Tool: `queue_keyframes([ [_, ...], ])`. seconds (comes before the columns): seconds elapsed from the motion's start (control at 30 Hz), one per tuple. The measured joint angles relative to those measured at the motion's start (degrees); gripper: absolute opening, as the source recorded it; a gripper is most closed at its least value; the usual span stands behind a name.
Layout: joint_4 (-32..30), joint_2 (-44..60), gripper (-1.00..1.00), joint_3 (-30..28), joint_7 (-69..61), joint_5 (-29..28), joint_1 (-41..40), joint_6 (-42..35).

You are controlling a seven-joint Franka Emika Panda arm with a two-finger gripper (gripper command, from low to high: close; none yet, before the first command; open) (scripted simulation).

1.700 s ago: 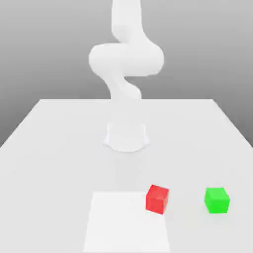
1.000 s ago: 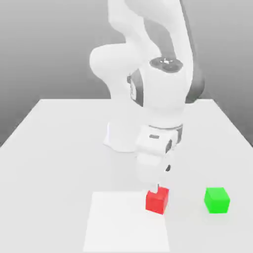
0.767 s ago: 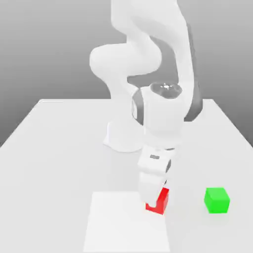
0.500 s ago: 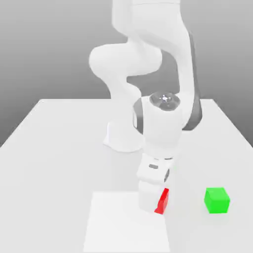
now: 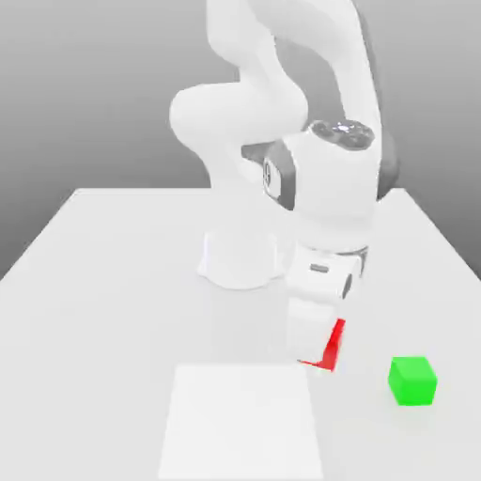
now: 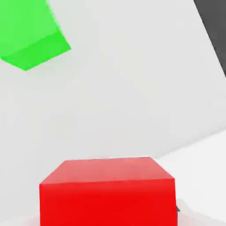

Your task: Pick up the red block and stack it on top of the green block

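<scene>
Carry step, by my read. Gripper (image 5: 313,349) is clamped on the red block (image 5: 331,346), which hangs off the table (image 5: 103,272) over its near middle. Green block (image 5: 412,380) sits on the table toward the exterior view's right, apart. Next: translate across, centre above green, then lower. Open tabletop between them; the table's near edge is out of the exterior view.

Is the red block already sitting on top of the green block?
No. In the exterior view the red block is at the claw, apart from the green block, which sits alone on the table.
</scene>
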Motion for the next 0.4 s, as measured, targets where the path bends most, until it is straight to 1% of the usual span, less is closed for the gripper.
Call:
queue_keyframes([
  [0.07, 2.93, 0.40, -1.00, 1.16, 3.56, 0.30, 5.92, -2.56],
  [0.1, 3.74, 1.47, -1.00, 1.18, 4.47, 0.38, 8.92, -2.29],
  [0.13, 4.19, 3.01, -1.00, 0.35, 4.86, 0.51, 9.42, -1.19],
  [0.17, 4.46, 4.79, -1.00, -0.39, 4.99, 0.67, 8.08, 0.32],
  [0.23, 4.77, 8.67, -1.00, -0.70, 5.11, 0.75, 7.59, 3.89],
  [0.27, 4.87, 10.68, 1.00, -0.78, 5.16, 0.75, 7.55, 5.78],
  [0.4, 4.87, 10.68, 1.00, -0.78, 5.16, 0.75, 7.55, 5.78],
])
